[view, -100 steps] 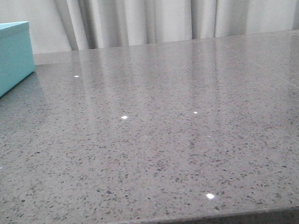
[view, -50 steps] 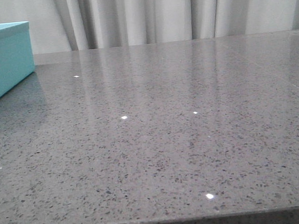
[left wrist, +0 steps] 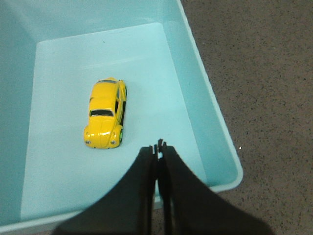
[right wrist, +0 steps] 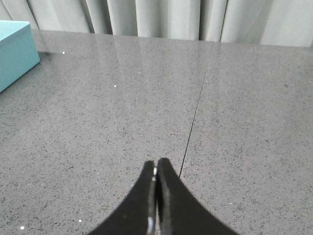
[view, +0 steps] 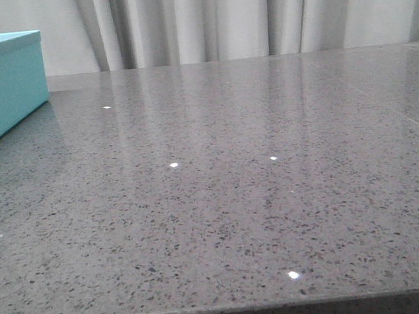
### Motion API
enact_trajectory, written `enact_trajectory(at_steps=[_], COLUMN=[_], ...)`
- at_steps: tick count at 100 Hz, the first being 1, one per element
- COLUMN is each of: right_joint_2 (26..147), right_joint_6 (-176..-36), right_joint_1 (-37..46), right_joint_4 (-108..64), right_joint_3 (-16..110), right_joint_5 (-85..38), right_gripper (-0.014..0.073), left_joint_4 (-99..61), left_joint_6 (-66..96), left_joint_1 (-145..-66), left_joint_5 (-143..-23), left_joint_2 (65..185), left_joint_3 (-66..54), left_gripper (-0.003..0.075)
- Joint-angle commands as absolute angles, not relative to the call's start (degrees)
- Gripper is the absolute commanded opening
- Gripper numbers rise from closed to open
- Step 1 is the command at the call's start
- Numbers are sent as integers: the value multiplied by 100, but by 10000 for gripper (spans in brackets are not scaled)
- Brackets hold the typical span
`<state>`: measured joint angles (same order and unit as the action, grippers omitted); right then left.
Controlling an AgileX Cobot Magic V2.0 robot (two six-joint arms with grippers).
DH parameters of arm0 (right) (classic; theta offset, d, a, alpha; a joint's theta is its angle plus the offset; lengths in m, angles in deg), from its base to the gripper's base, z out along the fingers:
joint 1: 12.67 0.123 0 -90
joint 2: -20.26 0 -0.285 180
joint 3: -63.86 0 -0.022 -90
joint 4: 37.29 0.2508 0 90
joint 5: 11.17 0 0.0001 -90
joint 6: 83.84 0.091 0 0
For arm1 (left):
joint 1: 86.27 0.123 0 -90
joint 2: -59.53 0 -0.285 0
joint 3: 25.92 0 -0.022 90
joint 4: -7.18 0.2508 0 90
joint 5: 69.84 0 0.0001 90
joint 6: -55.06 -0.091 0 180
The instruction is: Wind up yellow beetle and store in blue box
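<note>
yellow beetle [left wrist: 104, 115]: upright on the blue box [left wrist: 208, 115] floor, free of the gripper
left gripper [left wrist: 159, 147]: closed, empty, above the box beside the beetle
right gripper [right wrist: 155, 171]: closed, empty, over the tabletop [right wrist: 98, 117]

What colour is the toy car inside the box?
Glossy yellow beetle, dark windows; best seen in the left wrist view.

From the front, the blue box [view: 2, 88] is chopped off by the left edge, so only one corner shows and there's no seeing inside it, and the yellow beetle isn't visible from there at all. In the left wrist view the box runs past the picture's edge on several sides, and the left pincer [left wrist: 159, 147] covers part of its near wall. The right wrist view catches just a corner of the box, and the counter [right wrist: 220, 122] runs out of frame.
</note>
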<state>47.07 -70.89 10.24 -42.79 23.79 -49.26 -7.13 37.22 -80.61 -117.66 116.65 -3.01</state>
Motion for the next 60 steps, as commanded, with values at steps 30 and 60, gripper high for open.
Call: enact_trajectory(at_steps=[30,60], right_joint_2=[4290,3866], right_joint_6=[-7145,-7145], right_joint_1=[1031,1031], right_joint_4=[-4495,-4628], right_joint_3=[1913,1497], right_joint_5=[-3781,-3241], right_gripper=[-67,-67], left_joint_4=[-1205,-1334], left_joint_6=[3729,3729], left_joint_1=[-8058,-8058], left_joint_5=[-10178,-10164], left_joint_2=[9661,9036], left_joint_3=[1758,2343], left_gripper=[-19,-19])
